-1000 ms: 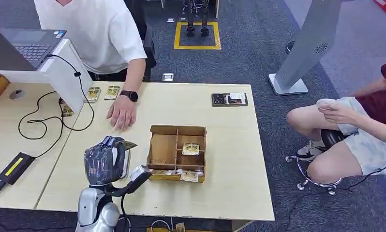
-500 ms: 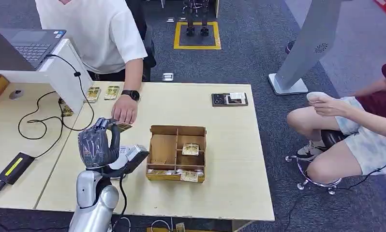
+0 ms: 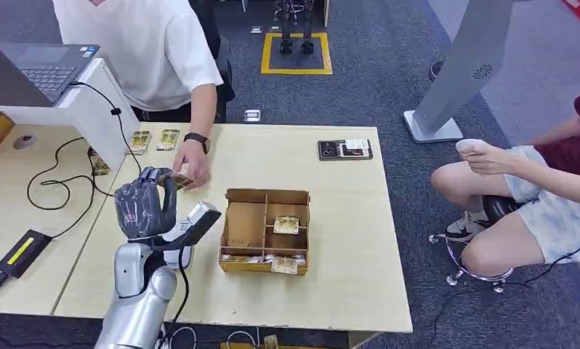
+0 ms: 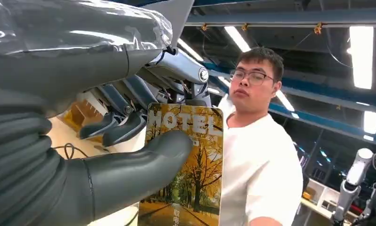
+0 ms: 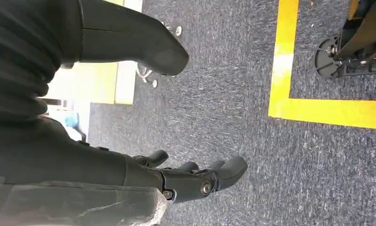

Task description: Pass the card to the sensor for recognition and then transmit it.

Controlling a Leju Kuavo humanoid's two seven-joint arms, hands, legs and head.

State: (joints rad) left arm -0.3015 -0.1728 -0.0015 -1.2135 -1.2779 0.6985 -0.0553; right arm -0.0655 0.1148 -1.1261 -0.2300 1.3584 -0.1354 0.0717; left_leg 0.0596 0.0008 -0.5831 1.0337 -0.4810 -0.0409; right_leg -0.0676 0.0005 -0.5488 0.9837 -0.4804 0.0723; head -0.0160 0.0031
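Observation:
My left hand [image 3: 145, 207] is raised over the table's left side and holds a yellow hotel card [image 3: 176, 178] up toward the person's hand [image 3: 191, 168], which touches or nearly touches the card's far end. In the left wrist view the card [image 4: 188, 169] is pinched between my thumb [image 4: 143, 162] and the darker fingers [image 4: 115, 127], its "HOTEL" print facing the camera. A white card sensor [image 3: 179, 251] lies on the table under my forearm. My right hand [image 5: 176, 176] hangs over the grey carpet, its fingers apart and empty.
A cardboard divider box [image 3: 265, 231] with more cards stands mid-table, right of my left hand. Two cards [image 3: 154, 139] lie near the white partition [image 3: 102, 109]. A black device [image 3: 344, 149] sits at the far edge. Cables [image 3: 54, 182] and a power brick [image 3: 24, 252] lie left. Another person [image 3: 523, 189] sits right.
My left hand has lifted the card away from the sensor and carried it forward toward the person. The person's hand has stayed about where it was and now meets the card.

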